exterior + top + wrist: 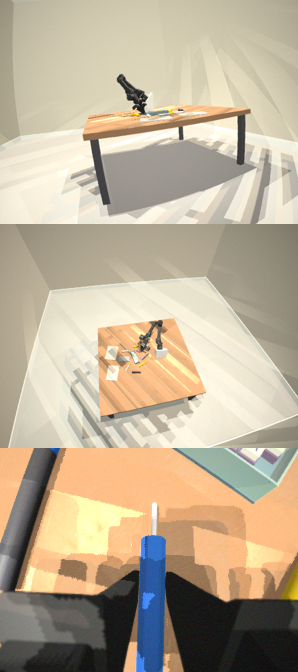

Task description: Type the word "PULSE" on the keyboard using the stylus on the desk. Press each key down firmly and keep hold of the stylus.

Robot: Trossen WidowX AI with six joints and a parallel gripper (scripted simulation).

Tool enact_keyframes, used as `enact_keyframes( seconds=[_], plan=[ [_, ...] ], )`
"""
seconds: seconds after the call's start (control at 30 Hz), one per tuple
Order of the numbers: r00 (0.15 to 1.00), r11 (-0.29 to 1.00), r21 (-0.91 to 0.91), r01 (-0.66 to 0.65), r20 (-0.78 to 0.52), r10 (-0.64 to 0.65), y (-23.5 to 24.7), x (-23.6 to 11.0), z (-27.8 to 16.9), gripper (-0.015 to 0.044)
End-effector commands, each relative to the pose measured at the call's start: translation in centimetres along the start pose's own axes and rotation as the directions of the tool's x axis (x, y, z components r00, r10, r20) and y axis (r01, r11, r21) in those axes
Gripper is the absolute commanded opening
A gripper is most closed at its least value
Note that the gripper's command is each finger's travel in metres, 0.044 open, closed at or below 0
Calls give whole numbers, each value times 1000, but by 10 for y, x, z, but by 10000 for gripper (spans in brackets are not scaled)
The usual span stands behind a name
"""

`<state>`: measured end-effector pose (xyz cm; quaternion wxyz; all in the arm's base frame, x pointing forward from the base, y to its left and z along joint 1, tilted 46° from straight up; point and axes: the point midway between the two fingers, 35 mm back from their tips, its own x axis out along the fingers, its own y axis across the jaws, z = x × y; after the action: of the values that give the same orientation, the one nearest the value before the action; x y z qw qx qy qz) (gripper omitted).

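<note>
Where the wrist view looks down past the pincer, the two black fingers press against either side of a blue stylus, so the pincer is closed and gripping it. White tip of the stylus points away from the camera, over the wooden surface; whether the tip touches the wood cannot be told. Just beyond and to the right, a corner of the pale teal keyboard enters the view, a few light keys visible inside its rim. A dark grey pen with a blue end lies along the left edge of that view, and a sliver of something yellow shows at the right edge. From the top view: the arm rises from a white base block and folds down toward the keyboard, the pincer low beside the keyboard's upper end. Scattered round the keyboard are a blue pen, a yellow pen, a white pen, a dark pen and a grey block. Two white sheets lie farther left on the surface. Exterior view shows the arm bent low over the surface, which stands on dark legs.
</note>
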<state>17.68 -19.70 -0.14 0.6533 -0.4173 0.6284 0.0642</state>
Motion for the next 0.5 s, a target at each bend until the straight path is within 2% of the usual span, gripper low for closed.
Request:
enact_keyframes(
  seconds=[0.0, 0.3, 0.47],
  plan=[
    [1000, 1000, 2, 2, -1, -2, -1, -5, 3, 0],
    [1000, 1000, 3, 0, 3, 0, -1, -40, 24, 0],
    [1000, 1000, 3, 0, 3, 0, -1, -43, 25, 0]
  ],
)
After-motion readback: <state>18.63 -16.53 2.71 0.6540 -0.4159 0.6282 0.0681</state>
